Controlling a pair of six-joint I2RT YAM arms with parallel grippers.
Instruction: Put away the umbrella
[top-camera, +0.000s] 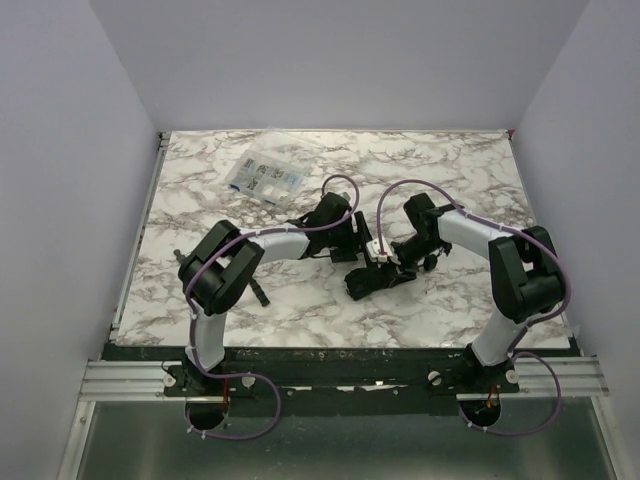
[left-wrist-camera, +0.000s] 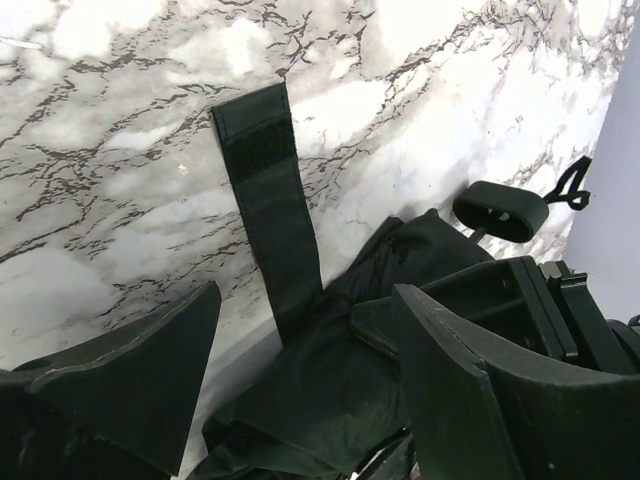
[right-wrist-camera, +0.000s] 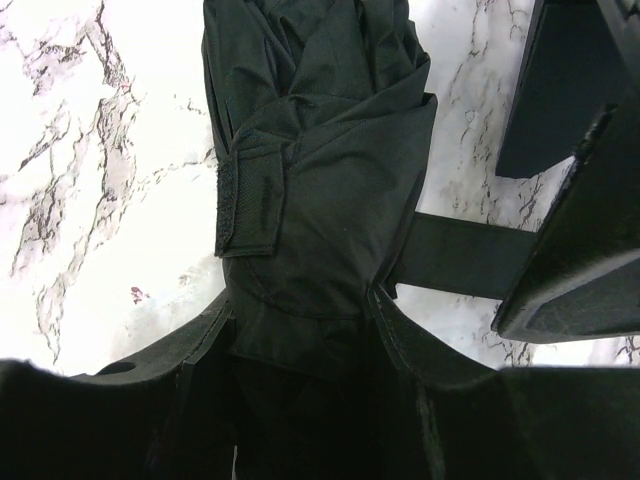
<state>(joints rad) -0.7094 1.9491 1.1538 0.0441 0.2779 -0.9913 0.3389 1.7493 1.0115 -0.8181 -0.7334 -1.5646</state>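
The umbrella (top-camera: 366, 281) lies folded on the marble table, between the two arms. My right gripper (right-wrist-camera: 300, 297) is shut on its dark canopy fabric (right-wrist-camera: 310, 150), just below the velcro tab (right-wrist-camera: 248, 205). The closing strap (left-wrist-camera: 265, 200) lies flat on the table, its velcro end pointing away. My left gripper (left-wrist-camera: 308, 300) is open, its fingers (left-wrist-camera: 130, 380) beside the bunched fabric (left-wrist-camera: 330, 390) near the strap's root. The left finger stands apart from the cloth. The black knob handle (left-wrist-camera: 500, 212) and its wrist loop (left-wrist-camera: 572, 185) lie beyond the fabric.
A clear plastic compartment box (top-camera: 262, 177) sits at the back left of the table. A small dark tool (top-camera: 259, 291) lies beside the left arm. Both wrists (top-camera: 345, 238) (top-camera: 400, 255) are crowded close together over the umbrella.
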